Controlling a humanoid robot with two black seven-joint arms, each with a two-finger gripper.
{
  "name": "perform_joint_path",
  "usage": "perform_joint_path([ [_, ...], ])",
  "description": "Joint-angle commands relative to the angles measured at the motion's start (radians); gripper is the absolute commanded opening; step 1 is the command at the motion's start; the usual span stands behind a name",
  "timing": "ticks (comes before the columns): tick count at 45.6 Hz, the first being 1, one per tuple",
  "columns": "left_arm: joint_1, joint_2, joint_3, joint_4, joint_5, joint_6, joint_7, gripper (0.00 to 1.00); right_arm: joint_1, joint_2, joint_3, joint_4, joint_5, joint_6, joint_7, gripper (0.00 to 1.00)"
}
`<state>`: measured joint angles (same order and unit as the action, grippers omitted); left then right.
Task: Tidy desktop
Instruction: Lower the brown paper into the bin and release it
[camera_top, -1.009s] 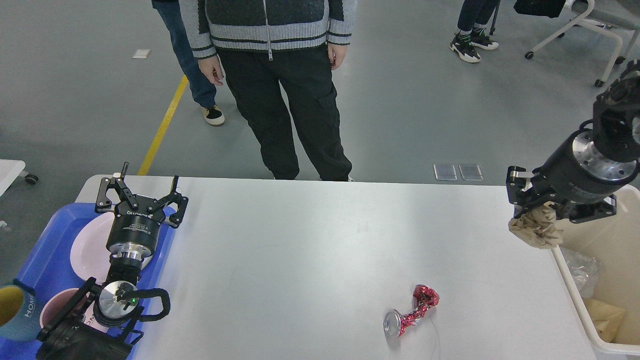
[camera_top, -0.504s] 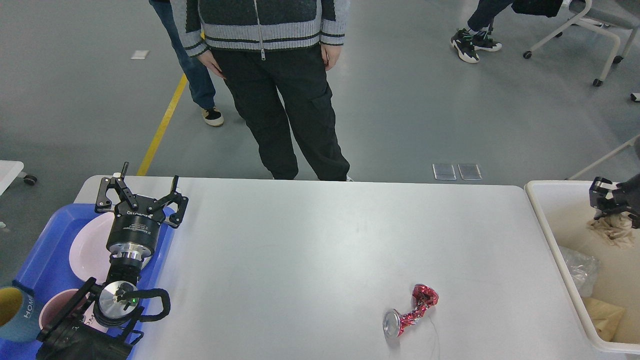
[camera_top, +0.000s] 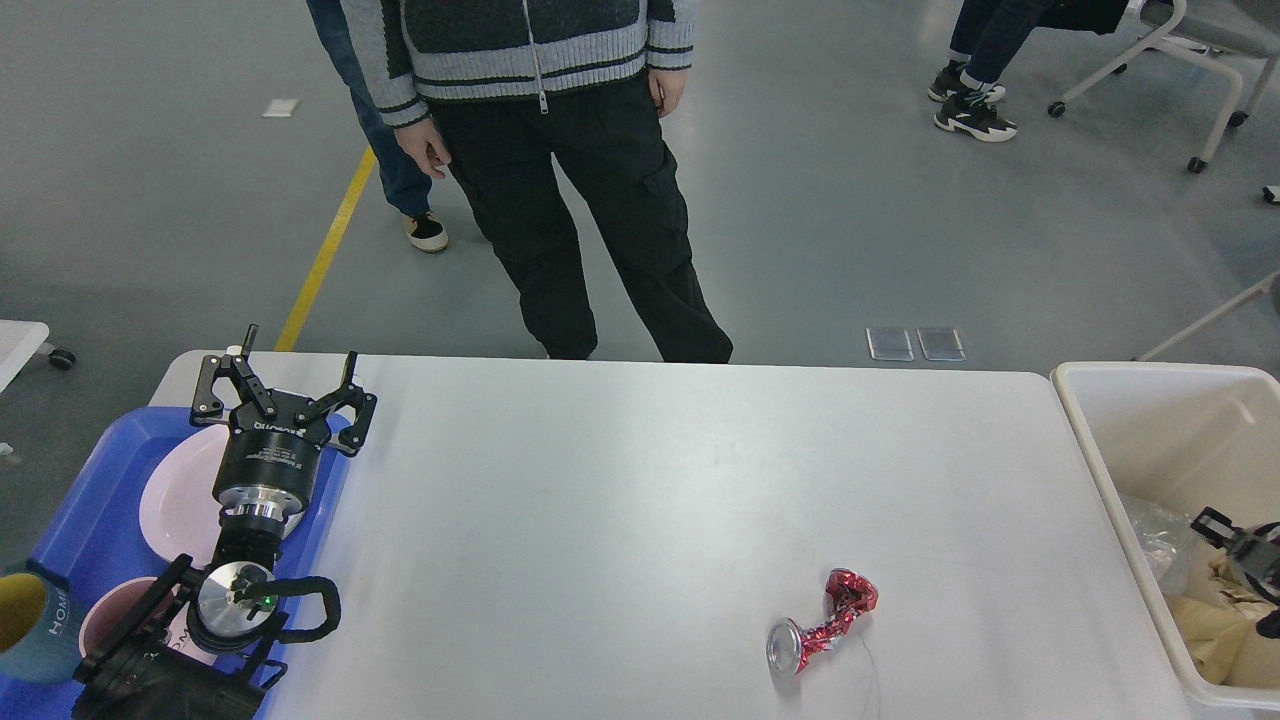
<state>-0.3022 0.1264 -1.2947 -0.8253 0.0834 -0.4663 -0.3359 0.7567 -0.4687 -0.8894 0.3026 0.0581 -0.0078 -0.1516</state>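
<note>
One crushed red can (camera_top: 822, 622) is seen lying on its side on the table (camera_top: 640, 480), in the near right part of the white surface, with its silver end turned toward the near edge. The rest of the white top is seen bare. The table fills the middle of the head view, with a blue tray (camera_top: 90, 520) lying against its left end and a cream bin (camera_top: 1130, 470) standing just beside its right end.

The left claw (camera_top: 283, 375) is held above the far left corner of the table, over the right edge of the tray; its two fingers are spread wide and nothing is gripped between them. Under the left arm a pink plate (camera_top: 175, 505) is seen on the tray, with a pink cup (camera_top: 110, 620) and a blue mug (camera_top: 30, 625) nearer the view's edge.

The right claw (camera_top: 1245, 550) is seen only in part, low inside the bin at the right edge of the view, close to crumpled brown paper (camera_top: 1215, 620) and clear plastic film (camera_top: 1150, 525). Whether it is released or clenched cannot be told.

A person in black trousers (camera_top: 590, 200) is seen standing at the far side of the table.
</note>
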Motion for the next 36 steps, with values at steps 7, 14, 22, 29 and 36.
perform_joint_path([
  [7,0.000,0.001,0.000,0.000,-0.001,0.000,0.000,0.96,-0.140,0.082,0.007,-0.123,0.006,-0.103,-0.006,0.00],
  [14,0.000,0.001,0.000,0.000,-0.001,0.000,-0.002,0.96,-0.151,0.094,0.004,-0.125,0.006,-0.103,-0.006,0.00],
  [22,0.000,0.001,0.000,0.000,-0.001,0.000,0.000,0.96,-0.163,0.097,-0.003,-0.125,0.005,-0.104,-0.006,0.00],
  [29,0.000,-0.001,0.000,0.000,-0.001,0.000,0.000,0.96,-0.155,0.099,-0.003,-0.149,0.005,-0.152,-0.006,1.00],
  [36,0.000,0.001,0.000,0.000,-0.001,0.000,0.000,0.96,-0.155,0.105,-0.002,-0.148,0.005,-0.172,-0.006,1.00],
])
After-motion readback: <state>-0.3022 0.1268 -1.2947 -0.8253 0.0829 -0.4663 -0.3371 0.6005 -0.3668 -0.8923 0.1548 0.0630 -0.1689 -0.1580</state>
